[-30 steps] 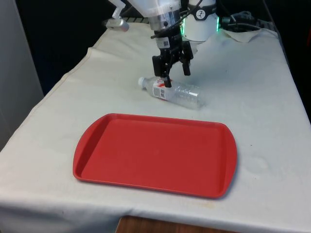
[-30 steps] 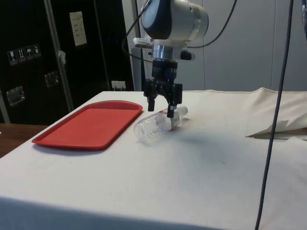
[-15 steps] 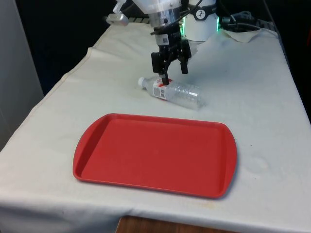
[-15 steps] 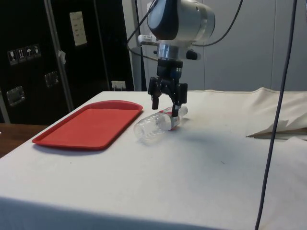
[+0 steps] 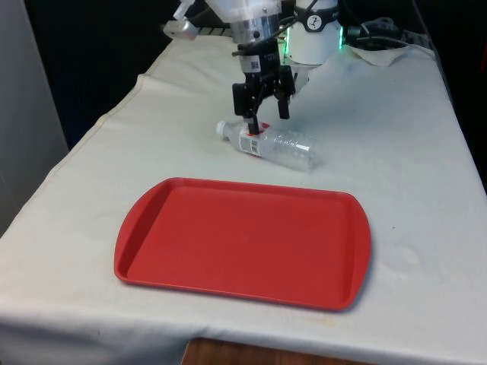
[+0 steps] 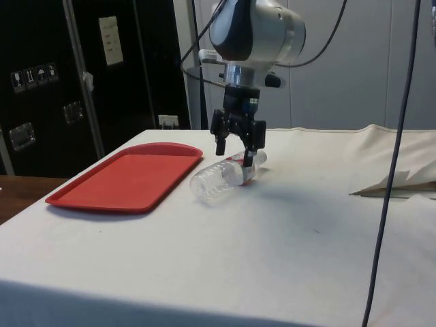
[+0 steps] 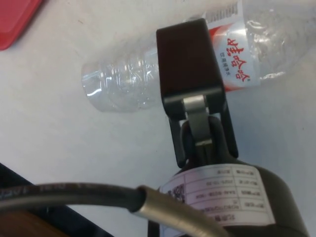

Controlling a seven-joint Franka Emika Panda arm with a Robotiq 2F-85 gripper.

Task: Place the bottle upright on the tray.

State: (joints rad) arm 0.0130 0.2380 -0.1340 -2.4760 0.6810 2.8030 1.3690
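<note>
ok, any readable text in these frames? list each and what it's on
Bottle label: red characters on a white and red band, with small print and a barcode beside them, not legible.
White sticker on the gripper body: printed lines and a code square, too small to read.
Signs on the dark cabinets: a pale notice and small pictogram stickers, unreadable.
Red tray: no text.

White, rounded robot arm with a grey joint band and black cables trailing off it, ending in a black two-fingered end effector (image 5: 264, 103) bearing a white printed label.
</note>
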